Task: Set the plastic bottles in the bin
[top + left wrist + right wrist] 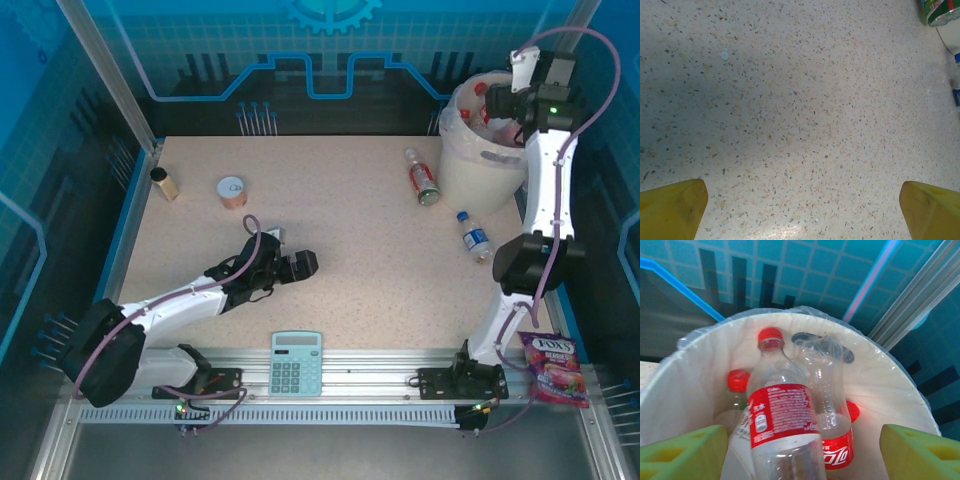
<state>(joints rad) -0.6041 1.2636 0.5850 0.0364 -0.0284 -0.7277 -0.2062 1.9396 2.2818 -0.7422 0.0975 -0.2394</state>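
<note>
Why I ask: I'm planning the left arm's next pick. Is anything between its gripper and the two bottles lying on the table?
Nothing visible. Only bare table separates the open left gripper from the red-and-green bottle and the blue-labelled bottle; the tin can sits well off that line.

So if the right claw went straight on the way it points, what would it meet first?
Most likely the red-labelled bottle, which sits right ahead of the right claw, on top of the other bottles in the bin. Exact depth is unclear.
</note>
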